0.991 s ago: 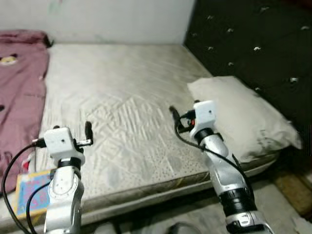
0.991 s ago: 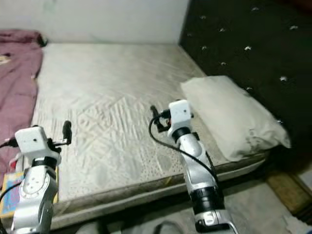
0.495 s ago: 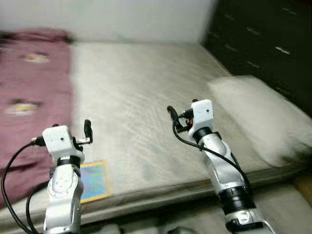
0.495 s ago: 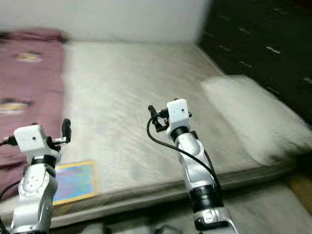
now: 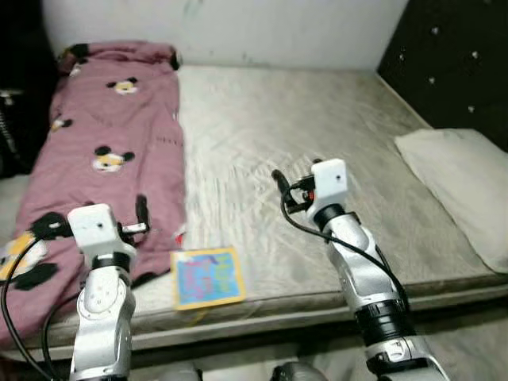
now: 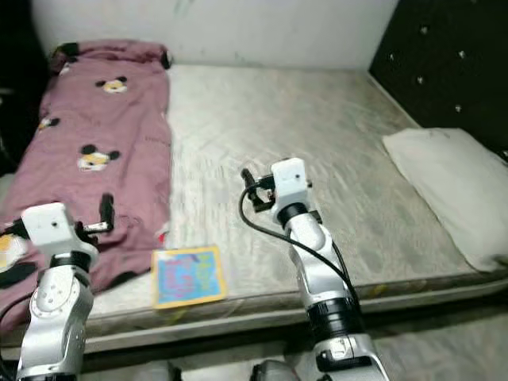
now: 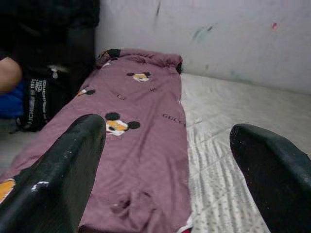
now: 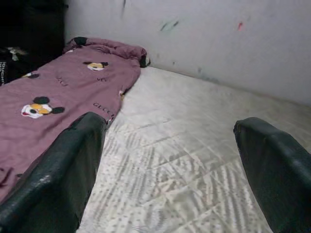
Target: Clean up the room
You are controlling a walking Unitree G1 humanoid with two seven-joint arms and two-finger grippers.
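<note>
**Two grippers raised over a bed, both spread and holding nothing**

Head views: both arms are lifted at the near edge of a bed (image 5: pixel 317 111) with a pale, wrinkled sheet. The left gripper (image 5: pixel 142 213) hangs over the near end of a purple blanket (image 5: pixel 111 143) printed with cartoon mouse faces, which runs along the bed's left side up to the wall (image 5: pixel 278 28). Just to the right of those fingers, between the two arms and close to the bed's near edge, a bright picture book (image 5: pixel 207 276) lies flat, touching the blanket's hem. The right gripper (image 5: pixel 279 182) is held over the bare sheet beyond the book. Well to the right of it a white pillow (image 5: pixel 460 186) lies against a dark buttoned headboard (image 5: pixel 456 67).

Left wrist view: the two black fingers (image 7: pixel 73 165) stand wide apart with nothing between them. Past them the purple blanket stretches away towards the wall, with the pale sheet beside it. Outside the fingers, off the bed's side, a dark bag (image 7: pixel 41 99) with white lettering sits in shadow.

Right wrist view: these fingers (image 8: pixel 73 165) are also spread wide and empty. Between them lies the wrinkled sheet; the purple blanket runs beyond and beside one finger, up to the marked wall.
</note>
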